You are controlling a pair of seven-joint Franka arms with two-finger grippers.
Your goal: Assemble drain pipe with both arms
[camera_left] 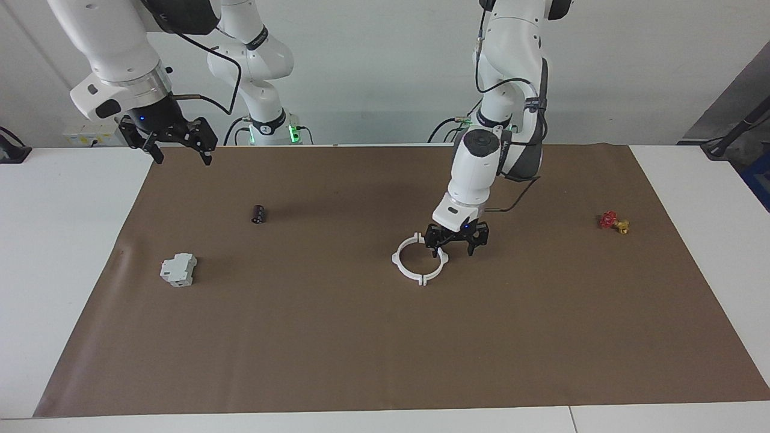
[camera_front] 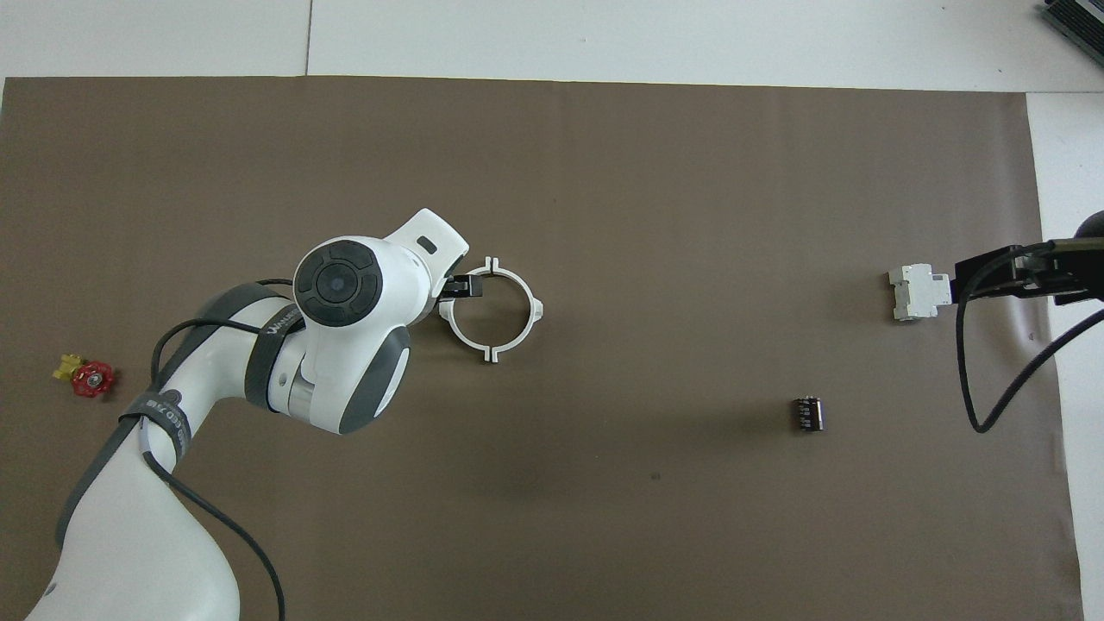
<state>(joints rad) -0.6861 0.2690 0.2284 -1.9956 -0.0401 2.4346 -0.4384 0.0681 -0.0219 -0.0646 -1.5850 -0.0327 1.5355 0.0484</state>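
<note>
Drain pipe lying joined as one ring on bench; left gripper just above, fingers spread, empty; right gripper waiting, fingers spread. Seemingly only retreat left.

— Where are the cameras looking from?

— One sits high across the worktop, facing me, so my arms' bases stand at the top of its view. The other hangs high above my own end, looking forward and steeply down.

— What do they share?

— Both take in the whole brown mat from afar, turned half a turn apart.
</note>
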